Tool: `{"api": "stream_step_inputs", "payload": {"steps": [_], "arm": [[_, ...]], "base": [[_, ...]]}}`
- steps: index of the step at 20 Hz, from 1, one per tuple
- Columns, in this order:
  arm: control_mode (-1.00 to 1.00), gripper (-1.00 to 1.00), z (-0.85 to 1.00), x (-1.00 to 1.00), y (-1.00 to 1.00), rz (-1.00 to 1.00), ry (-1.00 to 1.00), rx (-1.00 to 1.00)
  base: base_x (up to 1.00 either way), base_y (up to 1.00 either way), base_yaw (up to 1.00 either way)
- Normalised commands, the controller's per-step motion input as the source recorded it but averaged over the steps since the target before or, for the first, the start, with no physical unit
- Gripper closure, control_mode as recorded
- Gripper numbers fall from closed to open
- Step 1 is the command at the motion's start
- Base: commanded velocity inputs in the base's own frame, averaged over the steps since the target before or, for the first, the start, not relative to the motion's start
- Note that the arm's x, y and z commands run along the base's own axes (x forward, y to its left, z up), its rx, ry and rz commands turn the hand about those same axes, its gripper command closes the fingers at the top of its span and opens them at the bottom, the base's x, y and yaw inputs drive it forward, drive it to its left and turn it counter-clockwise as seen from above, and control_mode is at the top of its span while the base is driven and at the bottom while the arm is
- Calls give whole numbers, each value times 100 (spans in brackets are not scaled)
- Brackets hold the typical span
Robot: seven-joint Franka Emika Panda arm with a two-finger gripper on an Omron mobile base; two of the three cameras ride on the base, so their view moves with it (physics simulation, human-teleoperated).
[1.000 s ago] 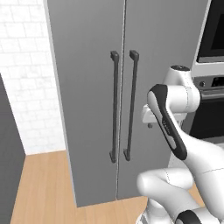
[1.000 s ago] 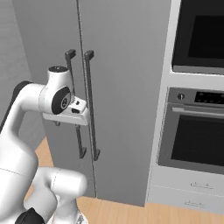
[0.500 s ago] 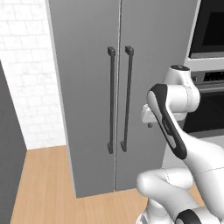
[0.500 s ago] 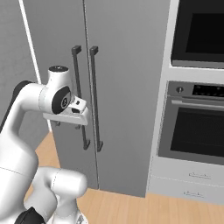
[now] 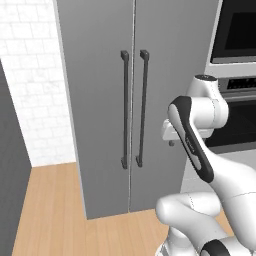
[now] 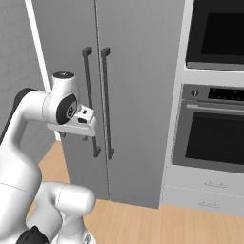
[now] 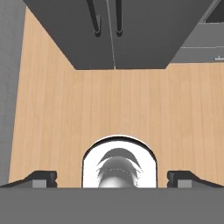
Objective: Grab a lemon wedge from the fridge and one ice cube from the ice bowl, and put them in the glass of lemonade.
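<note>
Standing tall and grey, fridge [image 5: 100,100], both doors shut.

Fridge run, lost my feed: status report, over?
Gripper open, holding nothing, aimed at floor. Fridge doors shut, handles untouched. Nothing blocking.

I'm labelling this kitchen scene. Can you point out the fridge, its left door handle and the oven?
fridge [image 5: 95,100], left base view, on the left door's grey front.
left door handle [image 5: 124,110], left base view, mid bar.
oven [image 6: 214,138], right base view, on the dark door glass.
</note>
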Motion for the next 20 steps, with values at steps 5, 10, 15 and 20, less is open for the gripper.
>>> {"api": "stream_step_inputs", "payload": {"steps": [5,10,15,20], "arm": [[100,-100,0,0,0,0,0,0],[100,-100,0,0,0,0,0,0],[-100,-100,28,-1,4,0,-18,0],[-100,-100,70,10,3,1,-28,0]], "base": [[-14,1,0],[-6,0,0],[-2,0,0],[0,0,0]]}}
